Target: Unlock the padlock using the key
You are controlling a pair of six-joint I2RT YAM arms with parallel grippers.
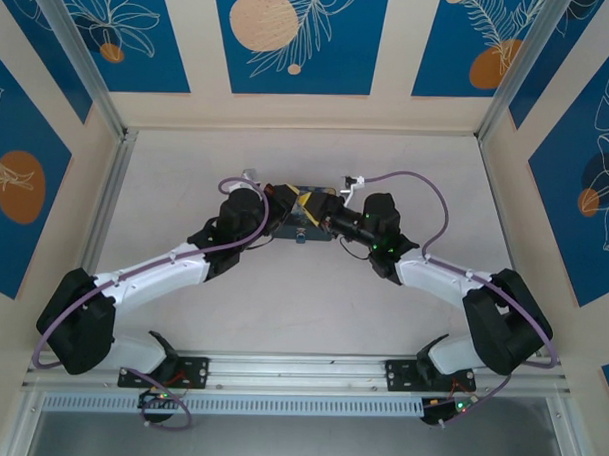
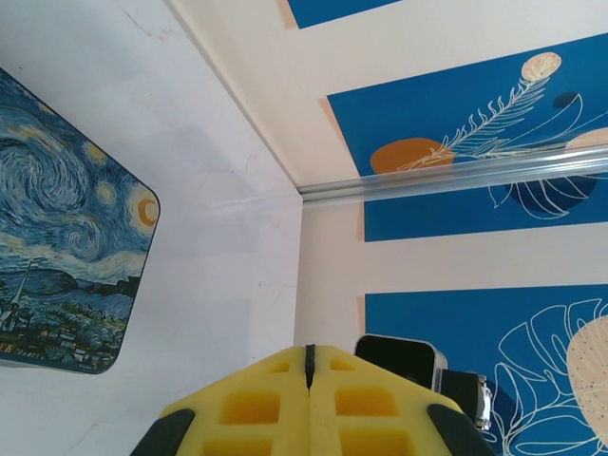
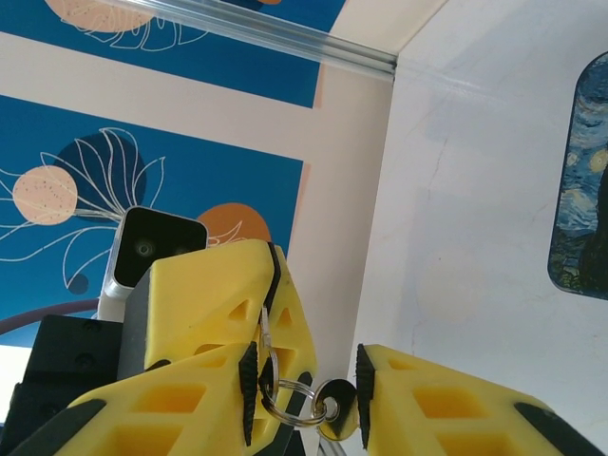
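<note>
While the key [image 3: 334, 410] hangs on its ring [image 3: 283, 404] between my part-open right jaws, just beside my shut left jaws, I should close squarely on its flat head, not the ring, so it cannot swivel.

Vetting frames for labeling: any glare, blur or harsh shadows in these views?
Top external: even light, only soft shadows on the table, no glare. Left wrist: tin sharp, left gripper close to the lens a touch softer. Right wrist: key at the right gripper in focus, no motion smear.
</note>
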